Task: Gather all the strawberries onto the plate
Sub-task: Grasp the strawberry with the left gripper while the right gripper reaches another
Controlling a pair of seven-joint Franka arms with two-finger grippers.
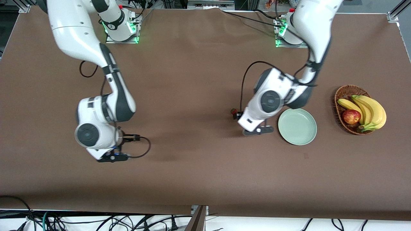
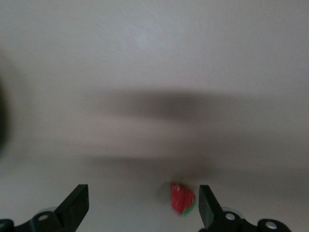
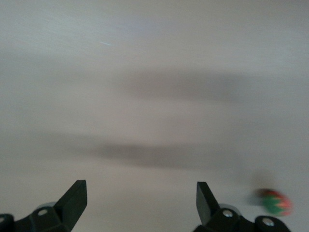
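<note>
One strawberry [image 1: 233, 112] lies on the brown table beside the left arm's hand [image 1: 253, 120], toward the right arm's end from the mint-green plate [image 1: 297, 126]. In the left wrist view this strawberry [image 2: 182, 198] sits between the open fingers of my left gripper [image 2: 142, 205], close to one finger [image 2: 206, 205]. My right gripper [image 3: 140, 203] is open and empty low over the table. A second strawberry [image 3: 275, 202] lies just outside one of its fingers [image 3: 205, 200]. In the front view the right hand [image 1: 99, 141] hides that berry. The third strawberry is out of view. The plate is empty.
A brown wicker basket [image 1: 341, 94] with bananas [image 1: 369, 110] and a red-yellow apple [image 1: 351, 116] stands beside the plate at the left arm's end of the table. Cables hang at the table's near edge.
</note>
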